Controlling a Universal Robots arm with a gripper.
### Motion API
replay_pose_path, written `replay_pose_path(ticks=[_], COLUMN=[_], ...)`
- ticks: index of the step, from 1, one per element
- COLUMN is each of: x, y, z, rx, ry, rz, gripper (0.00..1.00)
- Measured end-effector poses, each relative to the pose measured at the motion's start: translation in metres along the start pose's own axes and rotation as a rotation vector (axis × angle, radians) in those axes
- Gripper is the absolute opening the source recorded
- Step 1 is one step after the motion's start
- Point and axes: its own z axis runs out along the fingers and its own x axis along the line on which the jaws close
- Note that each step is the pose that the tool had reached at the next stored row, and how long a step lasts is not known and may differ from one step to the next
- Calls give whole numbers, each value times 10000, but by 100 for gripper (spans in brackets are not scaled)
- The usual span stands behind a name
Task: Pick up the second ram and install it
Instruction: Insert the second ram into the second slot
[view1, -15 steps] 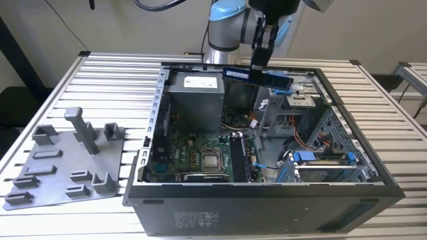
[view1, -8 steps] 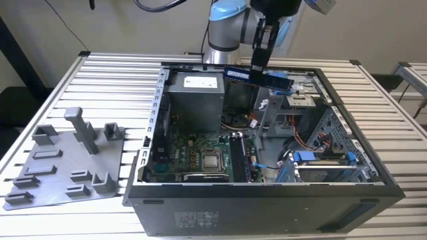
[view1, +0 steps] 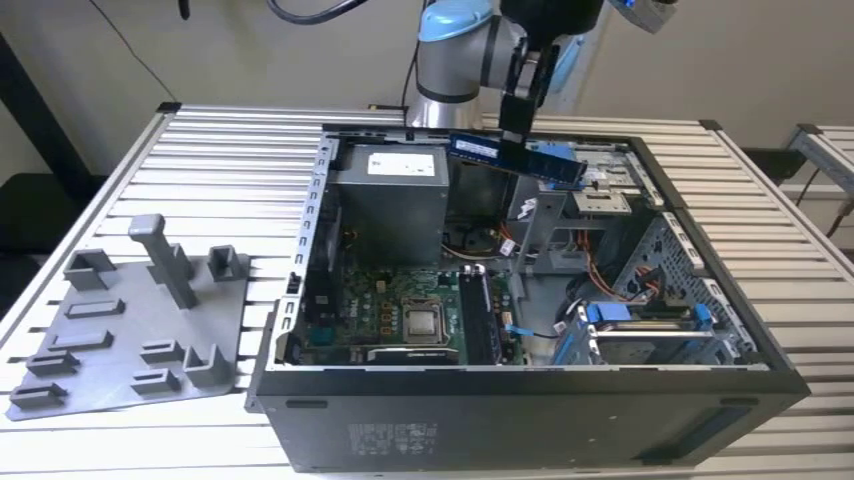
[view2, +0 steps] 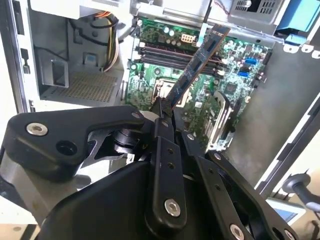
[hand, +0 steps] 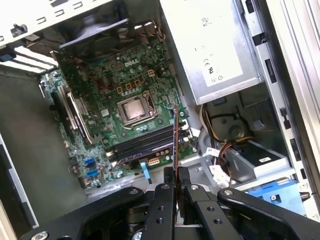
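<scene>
One stick held: the second ram (view2: 197, 65), above the open case (view1: 534, 420).
My pincer (view2: 161, 106) is clamped on its edge; beyond lies the motherboard (hand: 115, 90); in the exterior view the stick hangs toward the case's twelve o'clock.

Open case (view1: 534, 420) on slatted table (view1: 227, 150). Inside I note motherboard (view1: 387, 300), silver processor (view1: 424, 322), grey power supply (view1: 390, 190). Grey fixture plate (view1: 120, 340) lies at exterior view's left, beside case.
</scene>
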Motion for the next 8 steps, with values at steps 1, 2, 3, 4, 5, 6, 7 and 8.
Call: replay_pose_path(ticks=[1, 2, 3, 4, 5, 6, 7, 8], x=[0, 0, 0, 0, 0, -1, -1, -2], y=[0, 0, 0, 0, 0, -1, -1, -3], z=[2, 4, 5, 6, 8, 10, 11, 12], rx=[-6, -12, -17, -21, -27, -31, -35, -39], ry=[-3, -5, -7, -9, -11, -13, -14, -15], rz=[124, 240, 348, 445, 545, 646, 727, 795], gripper=[14, 14, 14, 14, 14, 14, 14, 14])
